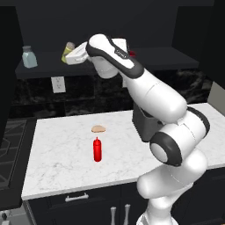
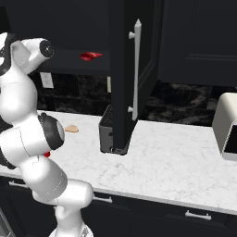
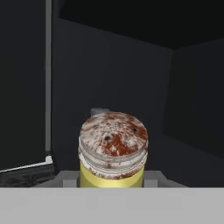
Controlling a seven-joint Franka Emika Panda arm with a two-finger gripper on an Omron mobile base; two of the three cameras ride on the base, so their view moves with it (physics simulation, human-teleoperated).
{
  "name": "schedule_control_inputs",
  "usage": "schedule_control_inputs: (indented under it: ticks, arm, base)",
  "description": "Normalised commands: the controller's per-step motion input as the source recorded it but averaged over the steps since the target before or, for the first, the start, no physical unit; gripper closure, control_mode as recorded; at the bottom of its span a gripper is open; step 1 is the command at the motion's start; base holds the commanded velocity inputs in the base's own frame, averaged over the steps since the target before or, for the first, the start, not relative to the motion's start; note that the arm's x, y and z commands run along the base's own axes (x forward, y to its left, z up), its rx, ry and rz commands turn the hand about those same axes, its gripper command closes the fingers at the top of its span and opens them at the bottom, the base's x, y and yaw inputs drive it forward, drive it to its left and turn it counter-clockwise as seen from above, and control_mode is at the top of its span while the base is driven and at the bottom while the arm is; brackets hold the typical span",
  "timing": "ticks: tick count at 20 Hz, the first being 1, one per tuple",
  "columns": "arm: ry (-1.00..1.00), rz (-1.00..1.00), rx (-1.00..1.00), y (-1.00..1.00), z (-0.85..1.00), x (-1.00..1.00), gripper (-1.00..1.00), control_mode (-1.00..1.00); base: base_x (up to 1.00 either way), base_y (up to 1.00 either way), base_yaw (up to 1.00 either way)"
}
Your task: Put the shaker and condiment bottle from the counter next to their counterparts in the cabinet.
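1. The arm (image 1: 149,92) reaches up and to the left, its hand at the shelf of the dark cabinet (image 1: 176,59).
2. The jaws are clamped on the shaker (image 1: 68,51), a yellow-olive cylinder that sits tilted in the grip just above the shelf.
3. In the hand view the shaker (image 3: 113,151) stands between the two grey fingers (image 3: 65,178), its speckled cap with small holes facing the camera and the dark cabinet wall behind it.
4. A pale blue-grey shaker (image 1: 29,57) stands upright on the shelf farther left, well apart from the held one.
5. A low red thing (image 2: 91,56) lies on the shelf farther right, seen in the right base view beside the open cabinet door (image 2: 132,69).
6. The red bottle (image 1: 97,149) stands upright on the bench (image 1: 57,154), nozzle up, near the front edge.
7. A small tan lump (image 1: 98,128) lies on the bench just behind the bottle.
8. A dark open box (image 2: 107,132) stands on the bench below the cabinet door.
9. A pale appliance (image 2: 227,125) sits at the far right of the bench.
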Motion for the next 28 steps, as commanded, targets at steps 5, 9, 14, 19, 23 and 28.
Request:
schedule_control_inputs:
  ticks: [5,9,14,19,23,28]
  arm:
    - [0.03,0.0,-0.08,0.11,0.0,0.0,1.0,-1.0]
    - [0.0,0.0,-0.01,0.22,0.31,0.06,1.0,-1.0]
    - [0.0,0.02,-0.04,0.5,-0.02,0.2,1.0,-1.0]
    - [0.0,0.03,-0.08,0.13,-0.04,0.05,1.0,-1.0]
    - [0.0,0.0,0.0,0.0,-0.06,0.04,1.0,-1.0]
    - [0.0,0.02,0.0,0.02,-0.43,0.26,1.0,-1.0]
  base:
    - [0.0,0.0,0.0]
    - [0.0,0.0,0.0]
    - [0.0,0.0,0.0]
    - [0.0,0.0,0.0]
    - [0.0,0.0,0.0]
    - [0.0,0.0,0.0]
